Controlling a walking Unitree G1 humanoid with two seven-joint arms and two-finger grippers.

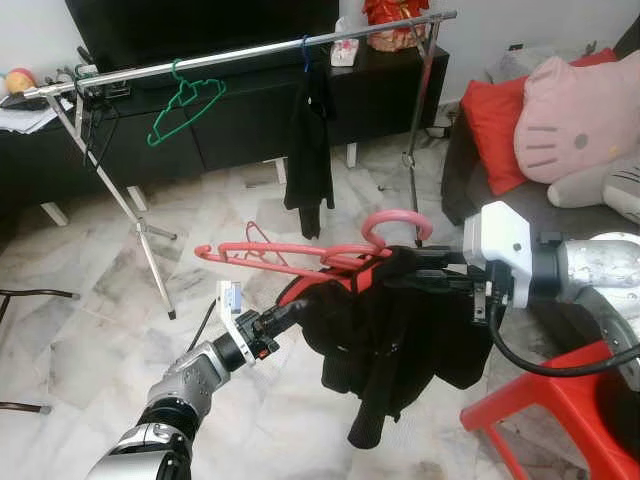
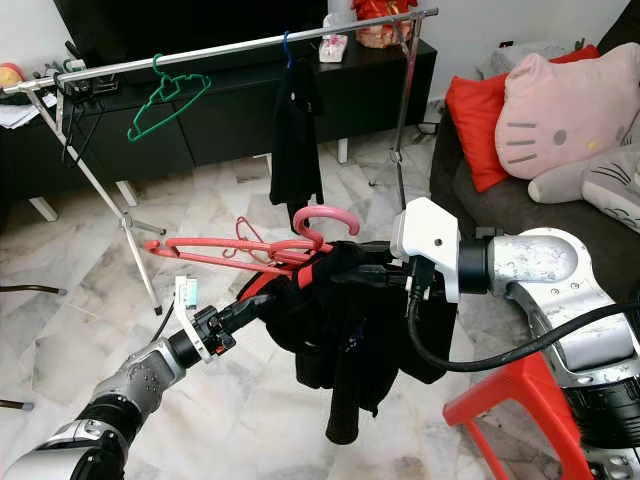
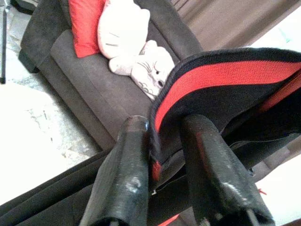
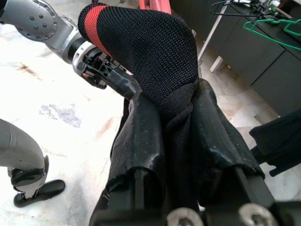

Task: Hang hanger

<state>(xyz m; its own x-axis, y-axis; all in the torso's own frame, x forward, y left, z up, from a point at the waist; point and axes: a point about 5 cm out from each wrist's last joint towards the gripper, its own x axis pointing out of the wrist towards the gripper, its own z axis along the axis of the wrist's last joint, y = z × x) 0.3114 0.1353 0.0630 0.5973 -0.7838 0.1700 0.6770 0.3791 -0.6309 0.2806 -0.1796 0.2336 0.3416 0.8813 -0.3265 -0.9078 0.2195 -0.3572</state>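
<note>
Fingers of left gripper (image 3: 164, 188) | apart around black garment (image 1: 400, 330) (red-trimmed) | right gripper (image 4: 176, 141) pinching it.

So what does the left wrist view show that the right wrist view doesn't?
Left wrist view alone: the dark sofa with a red cushion and white plush toys, plus the garment's red band seen close between the left gripper fingers.
Right wrist view alone: the green hanger, the dark cabinet, the marble floor, the left arm reaching in.
Both: the black and red garment, pinched only by the right gripper.
</note>
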